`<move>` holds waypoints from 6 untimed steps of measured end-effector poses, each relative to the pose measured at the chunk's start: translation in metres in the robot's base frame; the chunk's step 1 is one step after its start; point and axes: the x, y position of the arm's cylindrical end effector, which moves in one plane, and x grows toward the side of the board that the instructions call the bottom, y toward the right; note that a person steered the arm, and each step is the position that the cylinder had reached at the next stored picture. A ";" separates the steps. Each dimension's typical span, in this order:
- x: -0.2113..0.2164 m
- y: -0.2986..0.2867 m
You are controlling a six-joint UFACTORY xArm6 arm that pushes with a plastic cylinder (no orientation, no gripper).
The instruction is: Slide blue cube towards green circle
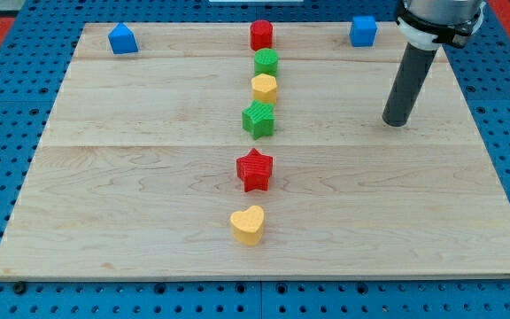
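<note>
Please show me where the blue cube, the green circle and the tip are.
blue cube (363, 30), camera view, middle of its front face.
green circle (266, 62), camera view, its top face.
my tip (396, 121), camera view, very end of the rod, below and right of the blue cube.

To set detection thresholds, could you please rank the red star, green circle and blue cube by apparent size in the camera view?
1. red star, largest, though it is nearest the view's bottom.
2. blue cube and green circle look alike; I won't rank them.
</note>
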 end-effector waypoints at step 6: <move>-0.211 -0.030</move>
